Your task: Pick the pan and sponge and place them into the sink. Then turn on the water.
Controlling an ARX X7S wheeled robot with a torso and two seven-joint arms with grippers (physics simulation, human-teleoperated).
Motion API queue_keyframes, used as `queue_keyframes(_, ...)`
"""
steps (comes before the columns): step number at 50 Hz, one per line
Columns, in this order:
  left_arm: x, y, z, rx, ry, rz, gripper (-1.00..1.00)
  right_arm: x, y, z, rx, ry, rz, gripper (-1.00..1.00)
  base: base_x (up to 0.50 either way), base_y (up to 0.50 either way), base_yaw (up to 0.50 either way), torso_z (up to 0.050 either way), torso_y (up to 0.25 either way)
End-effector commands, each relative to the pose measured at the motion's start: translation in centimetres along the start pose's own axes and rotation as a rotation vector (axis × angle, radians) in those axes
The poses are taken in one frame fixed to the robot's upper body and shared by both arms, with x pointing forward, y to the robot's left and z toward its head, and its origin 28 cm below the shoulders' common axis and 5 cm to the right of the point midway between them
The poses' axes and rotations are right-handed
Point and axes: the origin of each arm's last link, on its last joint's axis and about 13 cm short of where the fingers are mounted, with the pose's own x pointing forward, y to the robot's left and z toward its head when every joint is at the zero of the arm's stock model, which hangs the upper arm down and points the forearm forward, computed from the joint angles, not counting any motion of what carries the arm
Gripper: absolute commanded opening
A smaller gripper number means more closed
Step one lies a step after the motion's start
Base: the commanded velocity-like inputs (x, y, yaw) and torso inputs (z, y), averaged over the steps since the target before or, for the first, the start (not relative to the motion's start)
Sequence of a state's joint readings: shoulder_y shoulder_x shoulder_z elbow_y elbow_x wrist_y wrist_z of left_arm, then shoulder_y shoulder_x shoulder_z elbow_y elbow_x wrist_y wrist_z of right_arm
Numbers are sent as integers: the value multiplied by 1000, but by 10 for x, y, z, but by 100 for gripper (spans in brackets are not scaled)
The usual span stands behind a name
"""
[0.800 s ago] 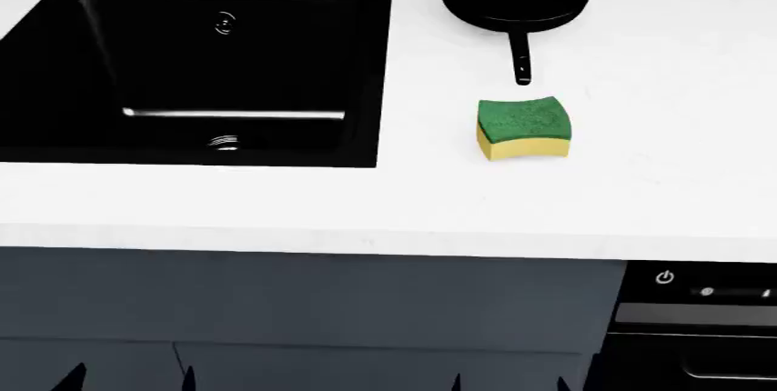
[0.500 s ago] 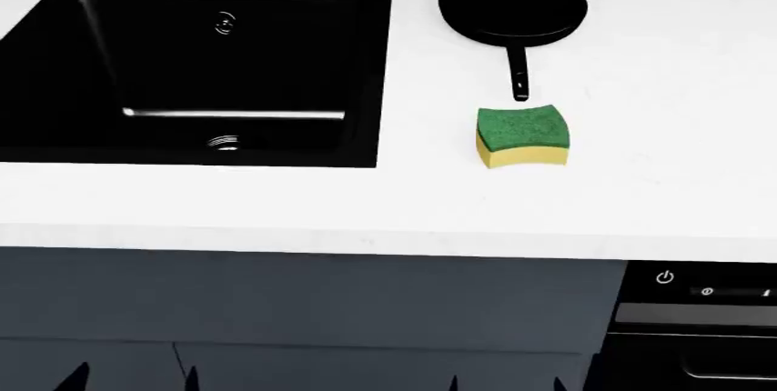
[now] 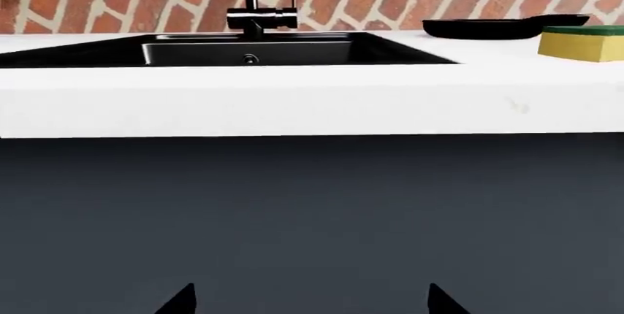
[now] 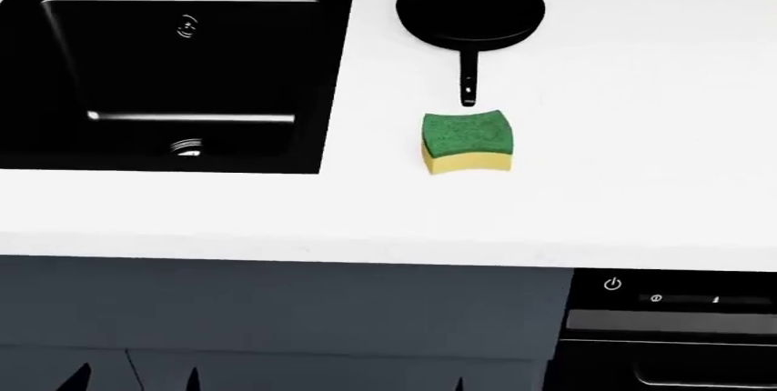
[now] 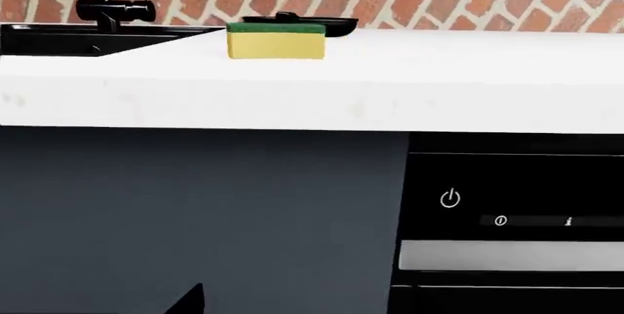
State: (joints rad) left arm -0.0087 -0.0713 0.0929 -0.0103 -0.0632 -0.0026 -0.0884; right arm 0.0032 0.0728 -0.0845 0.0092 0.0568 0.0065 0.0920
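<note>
Since the earlier head view everything has slid toward 9 o'clock — the view itself turned. On the white counter [image 4: 631, 164] the sponge [image 4: 470, 142] lies at 6 o'clock of the pan [image 4: 471, 10], just beyond its handle tip. At their 9 o'clock sits the sink [image 4: 73, 159]. Only dark fingertips [image 3: 180, 301] show at the frame edges; how wide either gripper stands cannot be told.
</note>
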Motion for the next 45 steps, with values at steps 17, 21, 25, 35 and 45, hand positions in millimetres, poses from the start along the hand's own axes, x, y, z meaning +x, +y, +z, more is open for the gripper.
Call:
queue_keyframes(17,-1,3,-1,-14,12,6,100,1,-1,-1,-15,9,-24,100,131,-309,0,0,0)
queue_keyframes(21,1,1,-1,-7,13,9,100,1,0,-2,-16,8,-23,100,133,-180,0,0,0)
queue_keyframes(25,3,0,-1,-16,24,21,100,1,0,-1,-20,7,-24,100,133,-72,0,0,0)
queue_keyframes(35,2,0,-1,-15,26,19,100,1,-1,-1,-27,10,-26,100,102,-1,0,0,0)
queue_keyframes(45,3,-1,0,-26,25,15,100,1,-1,-1,-28,11,-29,100,89,0,0,0,0)
